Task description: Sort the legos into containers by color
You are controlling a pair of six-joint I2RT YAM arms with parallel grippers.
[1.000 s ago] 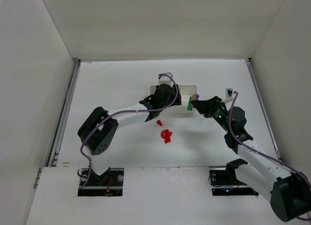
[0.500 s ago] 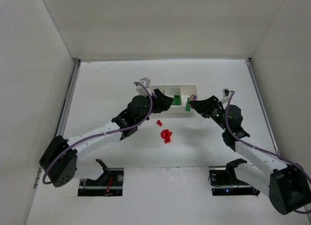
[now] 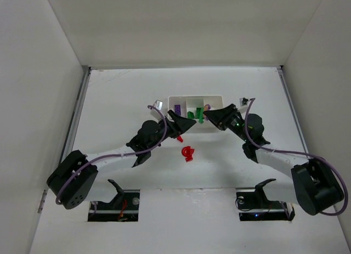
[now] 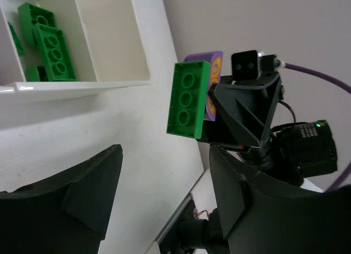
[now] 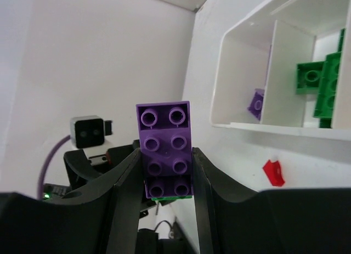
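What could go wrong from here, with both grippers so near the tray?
The purple brick held by the right gripper has a green brick stuck to it; dropped together, one would land in the wrong compartment of the tray.
The open left gripper is close to the right one at the tray's near side; they may bump or push the tray.
The red legos on the table beside the left gripper could be knocked away.

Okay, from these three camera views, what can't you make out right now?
Top view: the right gripper overlaps the tray's right compartment, hiding part of its floor.
Top view: the loose red bricks are too small to make out in detail.
Left wrist view: the frame edge cuts off the tray's purple compartment.
Right wrist view: the purple brick hides nearly all of the green brick under it.
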